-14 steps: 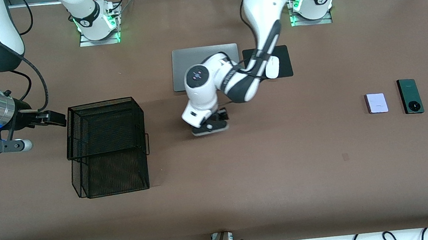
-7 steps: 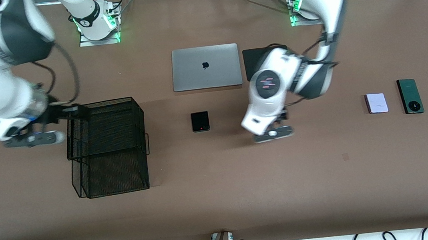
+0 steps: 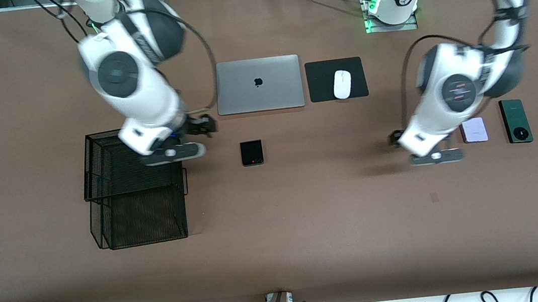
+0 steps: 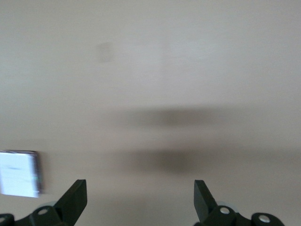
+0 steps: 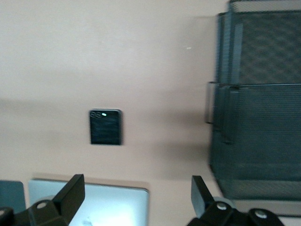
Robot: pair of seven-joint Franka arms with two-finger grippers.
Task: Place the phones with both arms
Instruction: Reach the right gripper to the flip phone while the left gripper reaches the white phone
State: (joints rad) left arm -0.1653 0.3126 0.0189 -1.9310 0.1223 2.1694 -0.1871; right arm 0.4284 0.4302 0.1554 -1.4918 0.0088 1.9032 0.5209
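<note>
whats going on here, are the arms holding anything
No, both grippers are open and empty. The left gripper is over bare table beside the lilac phone, with the green phone just past it toward the left arm's end. The right gripper is over the table between the mesh basket and the black phone, which lies flat in front of the laptop. All three phones are on the table; none is in the basket.

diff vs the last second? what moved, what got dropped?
The left pincer let go of the black phone, now flat on the table near the laptop, then swung away to beside the lilac phone, open and empty. The right pincer crossed over the basket toward the black phone, open. Lilac phone, green phone, mouse unmoved.
</note>
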